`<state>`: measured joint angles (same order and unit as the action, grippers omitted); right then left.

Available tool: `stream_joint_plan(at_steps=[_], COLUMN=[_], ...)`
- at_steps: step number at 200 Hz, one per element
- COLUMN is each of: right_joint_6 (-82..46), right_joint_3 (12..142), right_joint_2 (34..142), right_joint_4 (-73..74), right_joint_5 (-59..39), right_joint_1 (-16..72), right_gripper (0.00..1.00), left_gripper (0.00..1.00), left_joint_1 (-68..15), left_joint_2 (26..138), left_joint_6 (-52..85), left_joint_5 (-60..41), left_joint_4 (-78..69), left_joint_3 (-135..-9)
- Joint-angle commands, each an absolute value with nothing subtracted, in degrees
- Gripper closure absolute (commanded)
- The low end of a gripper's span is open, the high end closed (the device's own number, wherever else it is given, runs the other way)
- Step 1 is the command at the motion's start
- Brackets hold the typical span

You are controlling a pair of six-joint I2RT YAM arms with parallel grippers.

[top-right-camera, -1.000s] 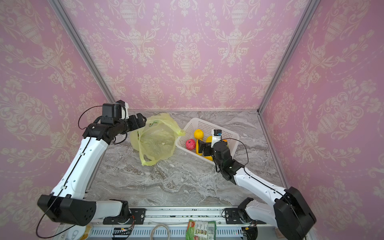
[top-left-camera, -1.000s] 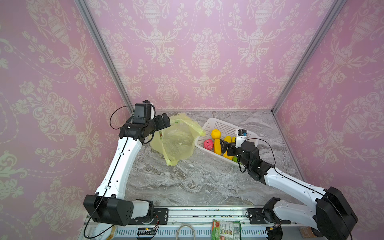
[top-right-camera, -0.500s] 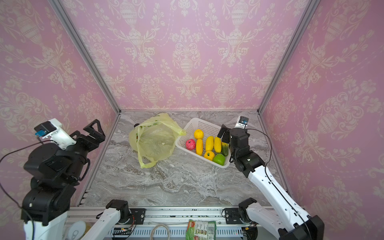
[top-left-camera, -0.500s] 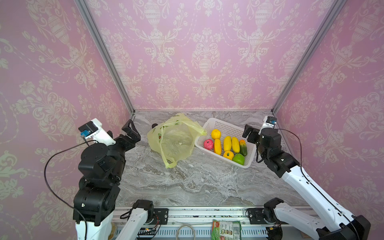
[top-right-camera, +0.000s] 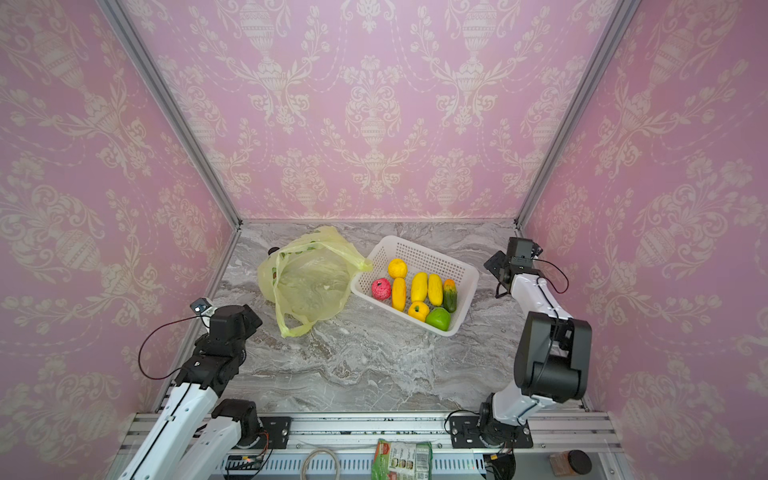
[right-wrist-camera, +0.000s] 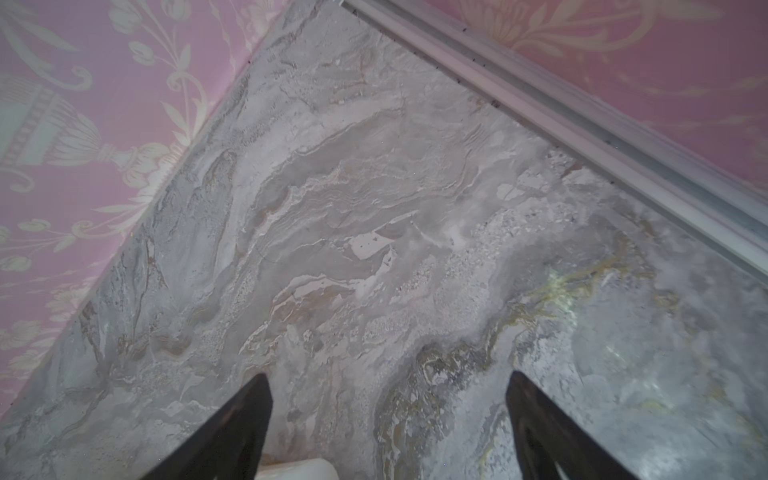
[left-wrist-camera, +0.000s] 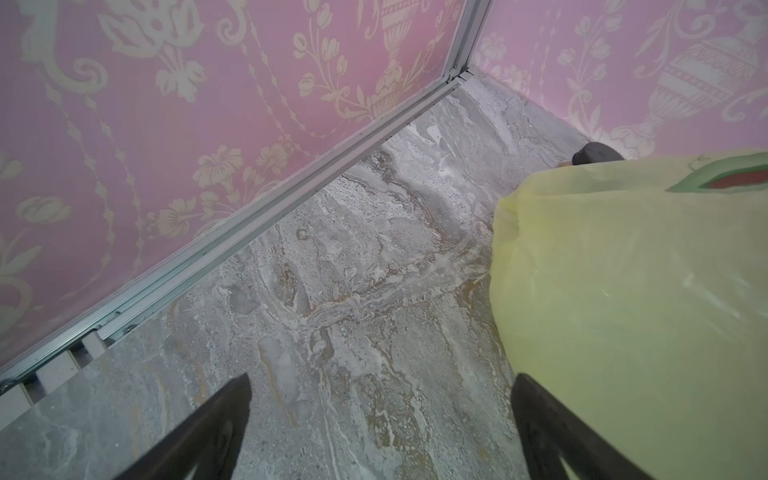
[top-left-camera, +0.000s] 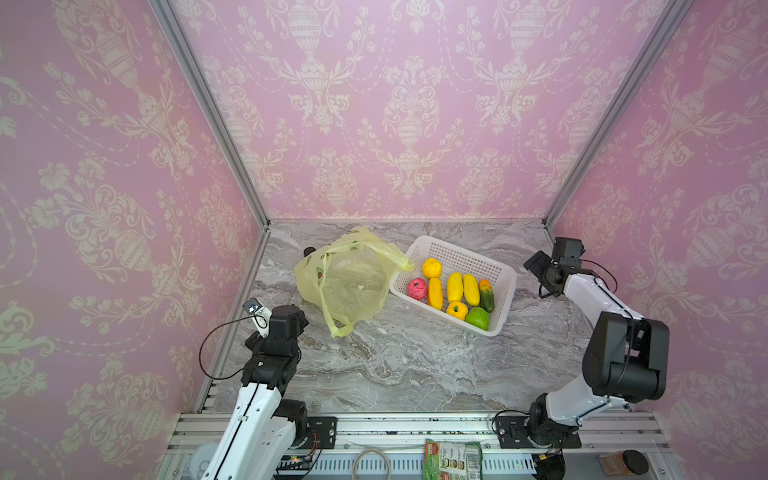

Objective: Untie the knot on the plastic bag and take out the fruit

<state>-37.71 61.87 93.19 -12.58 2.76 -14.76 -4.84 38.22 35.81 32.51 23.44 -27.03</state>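
Note:
The plastic bag (top-left-camera: 349,282) (top-right-camera: 309,282) lies slack and open-mouthed on the marble table, left of the middle. Its handle loops (top-left-camera: 338,328) lie loose, and no knot shows on it. The fruit (top-left-camera: 455,286) (top-right-camera: 419,286), several small toy pieces, lies in the white basket (top-left-camera: 461,255) just right of the bag. My left gripper (top-left-camera: 293,320) (left-wrist-camera: 382,386) hangs open and empty near the front left. In the left wrist view the bag (left-wrist-camera: 623,291) is beside one finger. My right gripper (top-left-camera: 536,264) (right-wrist-camera: 387,382) is open and empty over bare marble at the back right.
A small black object (top-left-camera: 308,251) (left-wrist-camera: 594,153) sits behind the bag near the back wall. Pink walls with metal rails close in three sides. A snack packet (top-left-camera: 453,459) and a brown jar (top-left-camera: 623,463) lie on the front frame.
Both arms have drawn back. The left gripper left the bag's edge for the front left, and the right gripper moved from over the basket to the back right.

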Motion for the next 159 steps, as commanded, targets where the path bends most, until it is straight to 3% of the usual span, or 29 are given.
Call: stream_joint_plan(at_steps=[1,15,41,96,159], right_joint_6=[-39.7,-39.3,-38.4,-33.0,-29.2], right_joint_3=[65.5,66.8,63.8,61.5,54.1], right_joint_2=[99.5,102.8,103.0,102.2,94.4], right_joint_4=[-9.0,-8.1,-3.2,-0.4,3.1], right_joint_5=[-8.9,-11.6,-11.7,-9.6,-5.3], right_joint_1=[-15.9,-15.9,-14.2,-7.6,-3.2], right_gripper=[0.18,0.25,0.26,0.27,0.29], left_gripper=[0.01,0.01,0.01,0.01,0.01], left_joint_1=[-3.8,-3.1,-0.1,8.4,8.7], left_joint_2=[42.0,45.4,53.7,72.2,76.4], left_joint_6=[27.3,23.4,17.4,19.5,17.0], left_joint_5=[38.4,39.9,41.8,27.3,19.9], left_joint_4=[8.8,3.5,-6.0,-15.5,-29.9], left_joint_3=[-24.8,-24.0,-23.5,-27.0,-22.5])
